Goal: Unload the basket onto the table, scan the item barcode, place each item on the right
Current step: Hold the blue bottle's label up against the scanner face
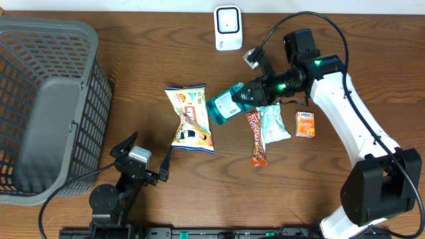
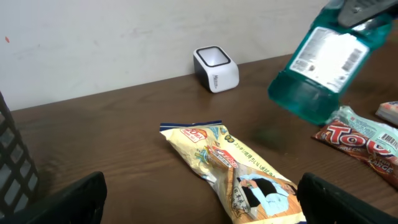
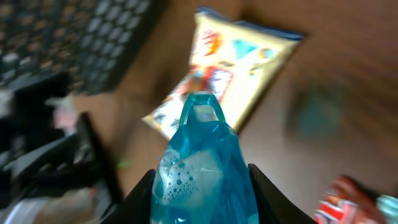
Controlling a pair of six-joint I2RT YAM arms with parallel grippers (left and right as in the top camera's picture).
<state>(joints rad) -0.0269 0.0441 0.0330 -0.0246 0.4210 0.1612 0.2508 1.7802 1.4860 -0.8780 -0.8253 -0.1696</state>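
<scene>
A bottle of blue liquid [image 1: 226, 104] with a white label hangs above the table, tilted, and my right gripper [image 1: 250, 94] is shut on it. In the right wrist view the bottle [image 3: 202, 168] fills the gap between the two black fingers [image 3: 142, 193]. The left wrist view shows the bottle [image 2: 323, 68] up at the right, its label facing that camera. The white scanner [image 1: 228, 27] stands at the table's far edge, also seen as the scanner [image 2: 216, 68] ahead of my left arm. My left gripper [image 1: 145, 157] is raised above the table, left of centre, open and holding nothing.
A grey mesh basket [image 1: 46, 106] fills the left side. A yellow snack bag [image 1: 189, 119] lies mid-table, just beyond the left fingertips. A red bar [image 1: 257, 139], a white-green packet [image 1: 273, 123] and a small orange box [image 1: 305, 124] lie under the right arm.
</scene>
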